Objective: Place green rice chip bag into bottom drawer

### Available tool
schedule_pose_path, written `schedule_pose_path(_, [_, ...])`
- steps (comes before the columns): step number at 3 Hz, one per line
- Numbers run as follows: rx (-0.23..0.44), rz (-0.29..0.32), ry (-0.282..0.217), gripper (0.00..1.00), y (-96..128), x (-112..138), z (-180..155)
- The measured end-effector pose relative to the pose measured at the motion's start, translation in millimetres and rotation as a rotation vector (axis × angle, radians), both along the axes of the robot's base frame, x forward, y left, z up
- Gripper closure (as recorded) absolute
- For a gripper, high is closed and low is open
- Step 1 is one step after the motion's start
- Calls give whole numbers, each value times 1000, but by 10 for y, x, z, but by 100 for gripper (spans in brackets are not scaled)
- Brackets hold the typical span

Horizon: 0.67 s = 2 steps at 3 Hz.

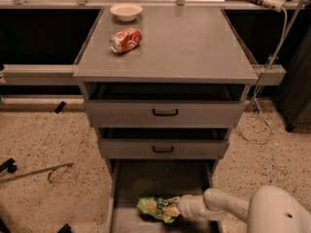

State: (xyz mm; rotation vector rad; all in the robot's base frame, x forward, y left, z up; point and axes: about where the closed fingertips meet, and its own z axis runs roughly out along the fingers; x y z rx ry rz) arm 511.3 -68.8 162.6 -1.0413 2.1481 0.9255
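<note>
The green rice chip bag [153, 207] is a crumpled bright-green foil bag, low over the floor of the open bottom drawer [146, 181], towards its front. My gripper [171, 208] reaches in from the lower right on a white arm [218, 206]. It is opening at the bag's right end. I cannot tell whether the bag touches the drawer floor.
The two upper drawers with black handles [165, 112] [163, 149] stand slightly open above. On the cabinet top lie an orange-red soda can [126, 40] on its side and a white bowl [126, 11]. A cable [265, 72] hangs at the right. A metal rod [36, 172] lies on the speckled floor at left.
</note>
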Motion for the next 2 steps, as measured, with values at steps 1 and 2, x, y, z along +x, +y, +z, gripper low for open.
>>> schedule_pose_path(1, [0, 0, 0, 58, 0, 0, 0])
schedule_pose_path(2, [0, 0, 0, 35, 1, 0, 0])
